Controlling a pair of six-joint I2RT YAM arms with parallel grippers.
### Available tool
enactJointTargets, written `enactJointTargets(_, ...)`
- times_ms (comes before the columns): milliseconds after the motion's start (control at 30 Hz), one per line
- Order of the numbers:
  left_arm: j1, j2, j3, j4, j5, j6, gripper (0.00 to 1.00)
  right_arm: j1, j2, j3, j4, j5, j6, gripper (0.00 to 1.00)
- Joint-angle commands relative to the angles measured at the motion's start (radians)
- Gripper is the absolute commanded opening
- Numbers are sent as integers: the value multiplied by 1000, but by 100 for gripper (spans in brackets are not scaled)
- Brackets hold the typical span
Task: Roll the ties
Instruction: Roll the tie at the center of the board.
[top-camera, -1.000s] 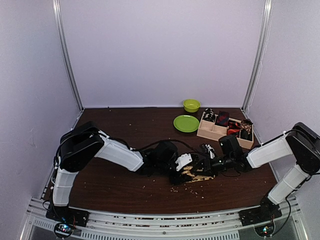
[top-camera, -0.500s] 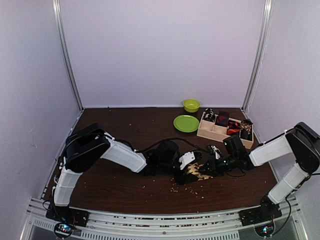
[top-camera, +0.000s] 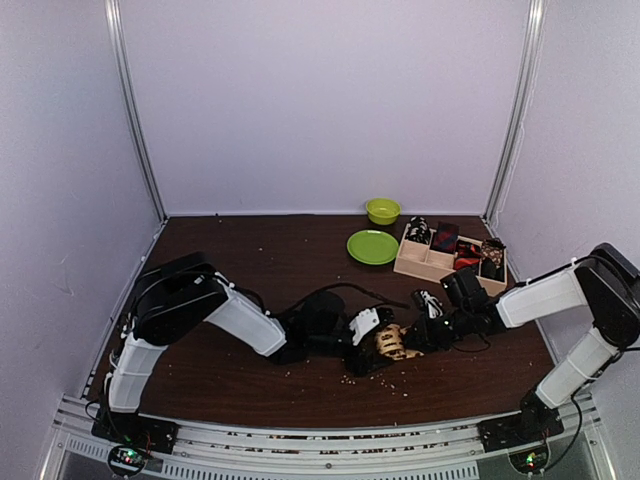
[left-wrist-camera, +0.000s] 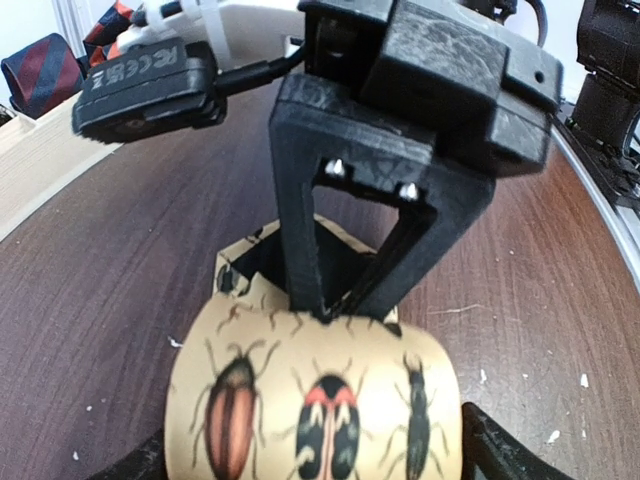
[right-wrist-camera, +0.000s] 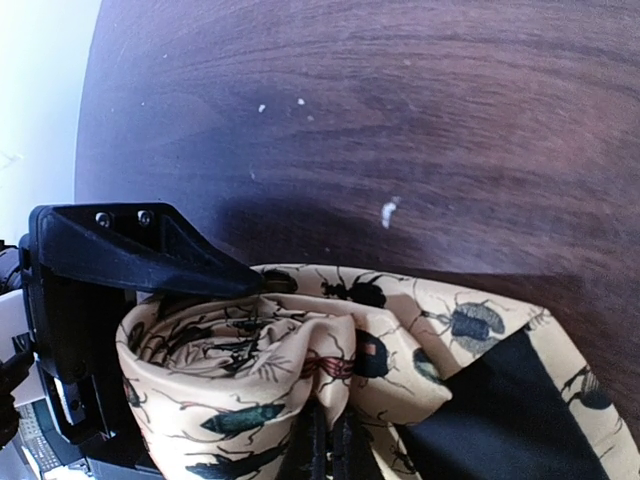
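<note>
A tan tie printed with beetles (top-camera: 392, 345) lies rolled into a short fat bundle on the dark table between my two grippers. In the left wrist view the roll (left-wrist-camera: 315, 400) fills the space between my left gripper's (left-wrist-camera: 315, 462) fingers (left-wrist-camera: 500, 450), which stand open at its two ends. My right gripper (top-camera: 422, 334) meets it from the opposite side. Its fingers come together on the roll's inner folds (right-wrist-camera: 300, 350), and the right gripper (right-wrist-camera: 330, 445) is shut on the fabric. The loose tail with its black lining (right-wrist-camera: 500, 410) trails to the right.
A wooden compartment tray (top-camera: 432, 266) at the back right holds several small rolled ties, dark (top-camera: 443, 238), red (top-camera: 466, 262) and black-white (top-camera: 417, 232). A green plate (top-camera: 372, 247) and a green bowl (top-camera: 382, 210) stand behind. Pale crumbs dot the table.
The tie lay spread out flatter a second ago and is now gathered into a tighter roll. The left gripper has opened wider, and the right has stayed shut.
</note>
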Motion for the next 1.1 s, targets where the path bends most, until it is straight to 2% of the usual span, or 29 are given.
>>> enactJointTargets(0, 1, -22, -10, 59, -14, -1, 82, 53, 83, 0, -128, 126, -2, 0)
enactJointTargets(133, 1, -19, -13, 58, -11, -1, 75, 103, 118, 34, -107, 111, 22, 0)
enactJointTargets(300, 1, -34, -64, 4, -24, 7, 52, 117, 107, 43, -95, 92, 28, 0)
enactJointTargets(433, 1, -47, -148, -2, -37, 2, 41, 86, 20, 20, -91, 84, 21, 1)
enactJointTargets(567, 0, -59, -172, -51, -50, -8, 39, 72, -79, 12, -79, 54, 39, 18)
enactJointTargets(700, -2, -59, -139, -141, -80, 12, 40, 80, -115, 2, 20, -33, 133, 39)
enactJointTargets(833, -3, -51, -121, -160, -82, 13, 41, 115, -88, 30, 50, -66, 165, 43)
enactJointTargets(1067, -5, -49, -122, -158, -70, 11, 41, 138, -15, 71, 45, -49, 167, 42)
